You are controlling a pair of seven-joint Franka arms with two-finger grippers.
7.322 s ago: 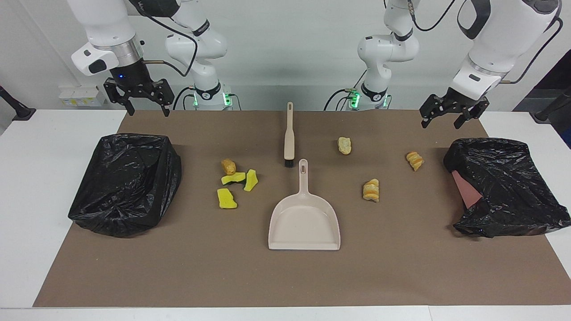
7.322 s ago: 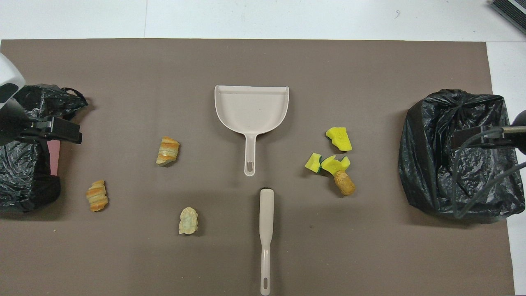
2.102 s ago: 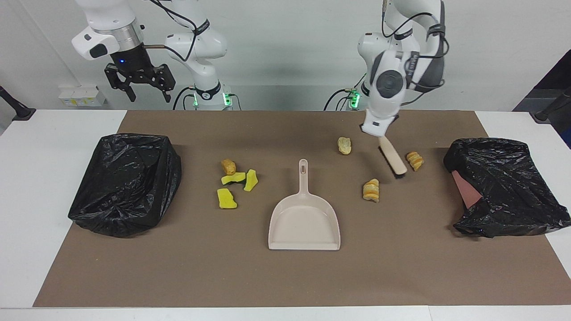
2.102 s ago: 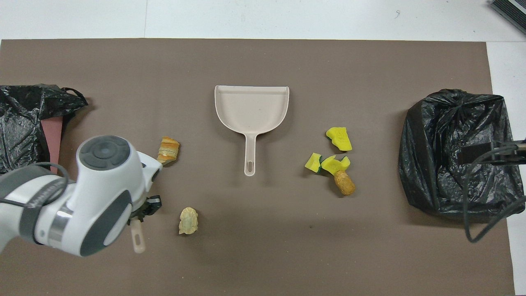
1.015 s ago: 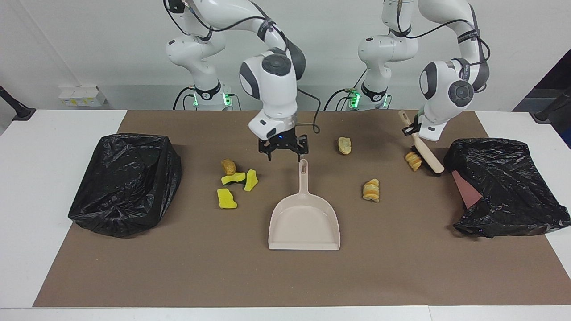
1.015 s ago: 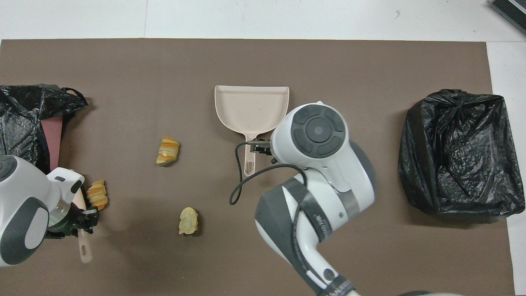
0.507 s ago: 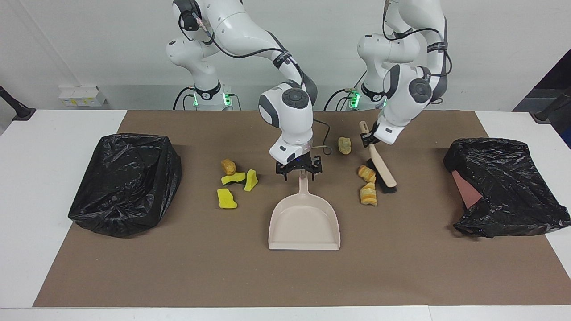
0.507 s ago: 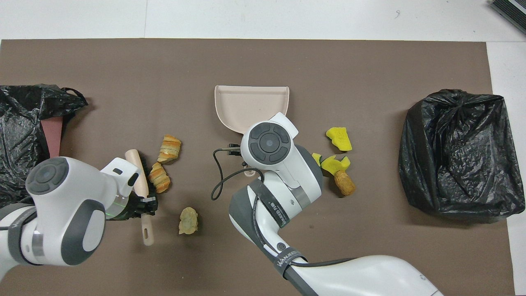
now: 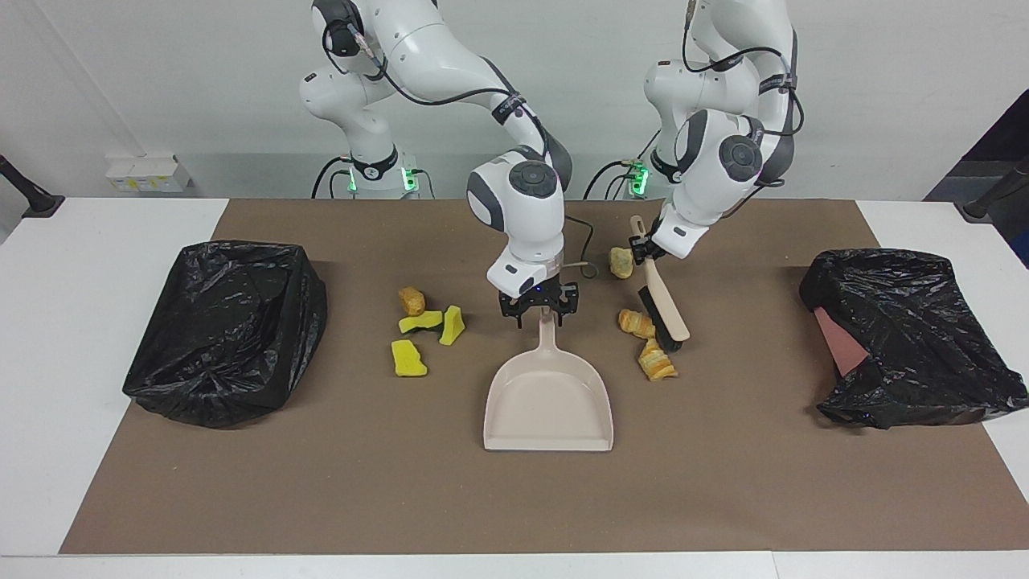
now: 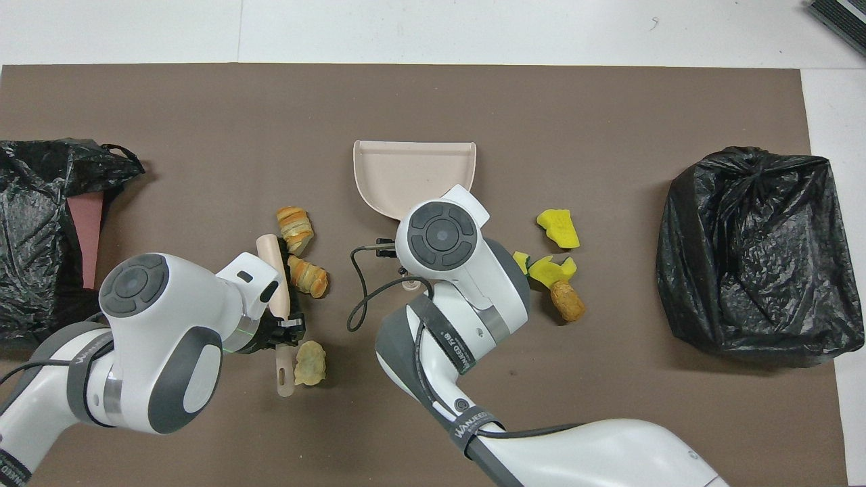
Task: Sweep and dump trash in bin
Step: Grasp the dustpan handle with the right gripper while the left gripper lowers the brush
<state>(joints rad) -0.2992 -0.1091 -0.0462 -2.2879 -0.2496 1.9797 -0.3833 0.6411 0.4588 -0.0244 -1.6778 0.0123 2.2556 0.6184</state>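
Observation:
The beige dustpan (image 9: 548, 402) (image 10: 406, 172) lies mid-mat, its handle pointing toward the robots. My right gripper (image 9: 540, 312) sits low over the handle's end, straddling it. My left gripper (image 9: 644, 249) (image 10: 279, 326) is shut on the beige brush (image 9: 664, 304) (image 10: 276, 274). The brush's black bristles rest on the mat against two orange bread-like lumps of trash (image 9: 637, 323) (image 9: 657, 363) (image 10: 310, 277) (image 10: 295, 227) beside the pan. A pale lump (image 9: 620, 262) (image 10: 310, 363) lies by the brush handle's tip. Yellow sponge chunks (image 9: 408, 359) (image 10: 558, 228) and a tan lump (image 9: 412, 301) (image 10: 567, 301) lie toward the right arm's end.
A black-bagged bin (image 9: 229, 330) (image 10: 754, 253) stands at the right arm's end of the brown mat. Another black-bagged bin (image 9: 908, 338) (image 10: 40, 223), with a reddish wall showing, stands at the left arm's end. Both arms reach in over the mat's middle.
My left arm has swept the brush toward the dustpan, pushing the two orange lumps along together. My right gripper came down and across from the bin on its side to straddle the handle's end.

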